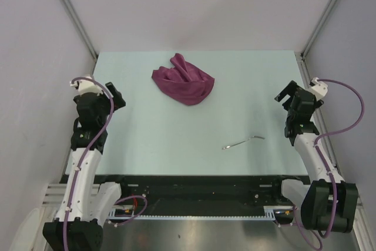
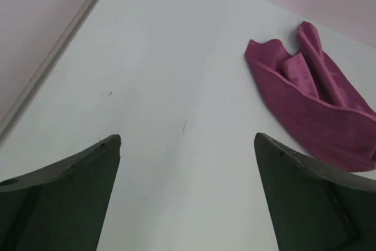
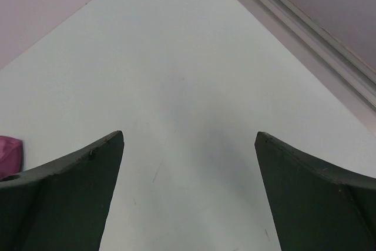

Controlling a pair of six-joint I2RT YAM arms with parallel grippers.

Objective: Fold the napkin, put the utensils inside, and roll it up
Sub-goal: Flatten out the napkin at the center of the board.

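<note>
The maroon napkin (image 1: 183, 83) lies crumpled in a heap at the far middle of the table. It also shows at the right of the left wrist view (image 2: 314, 101), and a sliver of it shows at the left edge of the right wrist view (image 3: 9, 151). The thin silvery utensil (image 1: 243, 141) lies flat on the table, near right of centre, well apart from the napkin. My left gripper (image 1: 116, 99) is open and empty at the table's left side. My right gripper (image 1: 286, 93) is open and empty at the right side, above bare table.
The pale table (image 1: 194, 151) is boxed in by lilac walls with metal corner posts (image 1: 73, 13). A wall rail runs along the edge in the left wrist view (image 2: 56, 57) and in the right wrist view (image 3: 305, 33). A black rail (image 1: 200, 180) lines the near edge.
</note>
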